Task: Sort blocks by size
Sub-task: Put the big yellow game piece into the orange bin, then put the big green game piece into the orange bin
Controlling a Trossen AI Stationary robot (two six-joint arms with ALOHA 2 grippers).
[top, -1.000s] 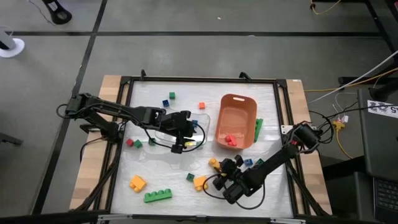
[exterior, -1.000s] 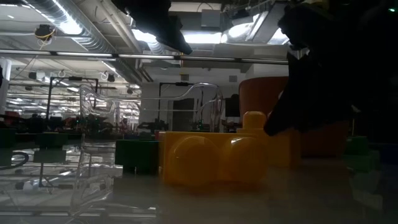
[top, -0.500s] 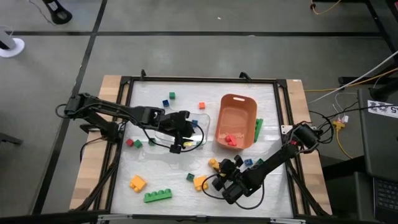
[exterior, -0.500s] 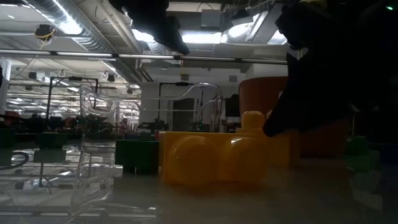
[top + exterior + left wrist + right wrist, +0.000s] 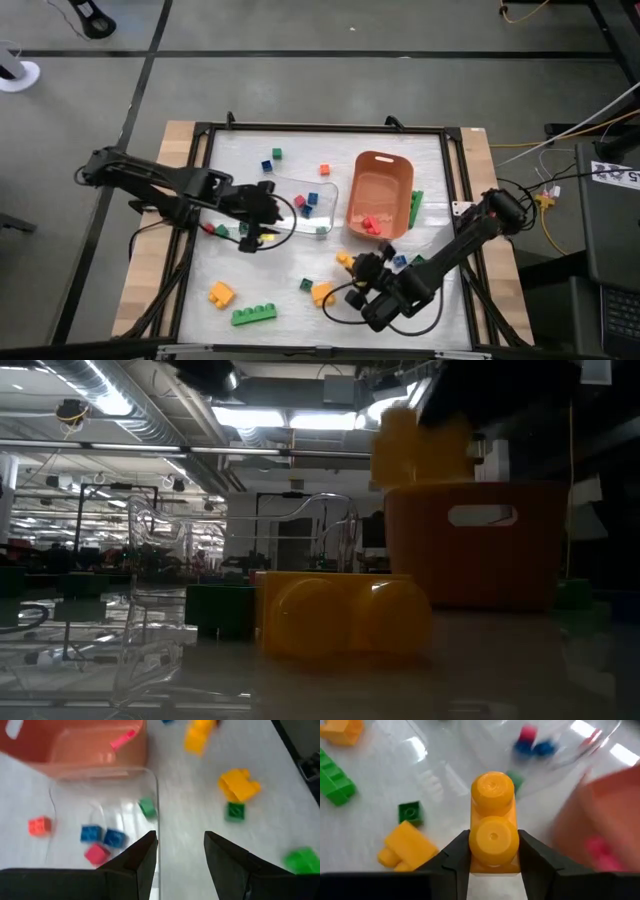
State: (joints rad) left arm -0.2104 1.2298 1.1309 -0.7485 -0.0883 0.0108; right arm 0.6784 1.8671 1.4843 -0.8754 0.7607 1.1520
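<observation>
Since a second ago the right hand [image 5: 492, 862] has lifted a yellow two-stud plastic brick [image 5: 492, 822] off the counter [image 5: 260, 275], and the left arm has drawn back toward its own side of the clear plastic tray [image 5: 322, 200]. The brick now hangs clenched between the right fingers [image 5: 457, 855], near the front middle of the counter and just short of the orange plastic bin [image 5: 383, 165]; in the low view it floats just above the bin's rim.

The grip appears to take only the brick's lower end, so a quick swing could twist it loose and drop it among the loose blocks below, a yellow chunky brick [image 5: 407, 847] and a small green cube [image 5: 410, 812]. The bin's near wall also stands in the likely path; a carry that stays too low would knock it.

The orange bin holds a few small red pieces [image 5: 371, 224], with a long green brick [image 5: 414, 205] beside its right wall. The clear tray holds small blue cubes [image 5: 102, 836], a red cube [image 5: 96, 853] and a green one [image 5: 147, 806].

The left hand [image 5: 180, 852] hovers released at the tray's edge, holding nothing. A long green studded brick [image 5: 254, 314] and another yellow brick [image 5: 220, 294] lie at the counter's front left.
</observation>
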